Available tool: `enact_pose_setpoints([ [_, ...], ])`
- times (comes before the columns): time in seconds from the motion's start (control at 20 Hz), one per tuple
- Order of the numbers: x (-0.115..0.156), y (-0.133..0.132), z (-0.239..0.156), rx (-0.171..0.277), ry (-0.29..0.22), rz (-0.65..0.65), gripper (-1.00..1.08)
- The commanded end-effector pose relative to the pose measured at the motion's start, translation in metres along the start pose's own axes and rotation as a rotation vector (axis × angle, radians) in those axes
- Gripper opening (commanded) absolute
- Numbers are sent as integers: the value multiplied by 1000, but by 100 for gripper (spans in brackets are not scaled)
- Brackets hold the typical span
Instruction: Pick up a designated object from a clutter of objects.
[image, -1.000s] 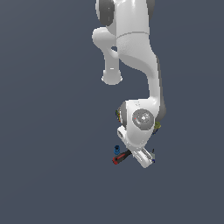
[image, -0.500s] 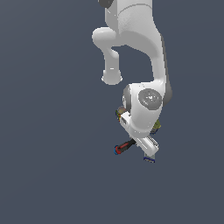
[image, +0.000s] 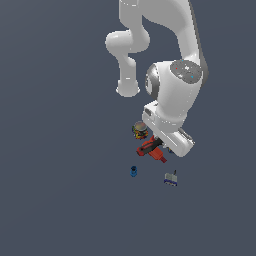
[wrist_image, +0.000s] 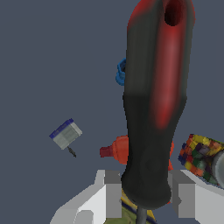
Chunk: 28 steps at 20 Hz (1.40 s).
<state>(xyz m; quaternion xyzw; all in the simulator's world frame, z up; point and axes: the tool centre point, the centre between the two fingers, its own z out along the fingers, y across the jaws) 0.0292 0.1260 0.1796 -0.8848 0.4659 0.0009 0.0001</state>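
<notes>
While the screwdriver (wrist_image: 155, 105) fills the wrist view, its red-and-black handle clamped between the gripper's (wrist_image: 142, 192) two pale fingers, the pick looks essentially done; it appears lifted above the red drill-like tool (image: 151, 149), multicoloured can (image: 140, 130), tiny blue cylinder (image: 134, 171) and blue-grey piece (image: 171, 178); only carrying it clear seems left; since the earlier frames the arm has risen, uncovering the clutter beneath.
</notes>
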Motion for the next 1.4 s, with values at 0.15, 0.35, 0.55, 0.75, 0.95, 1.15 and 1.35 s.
enact_pose_setpoints([
  [0.15,-22,14,-53,1,2,0,-100],
  [0.35,-38,25,-93,0,2,0,-100],
  [0.55,-53,33,-128,0,3,0,-100],
  [0.75,-65,40,-157,0,3,0,-100],
  [0.95,-73,44,-179,0,3,0,-100],
  [1.15,-79,46,-192,0,2,0,-100],
  [1.35,-80,47,-196,0,2,0,-100],
])
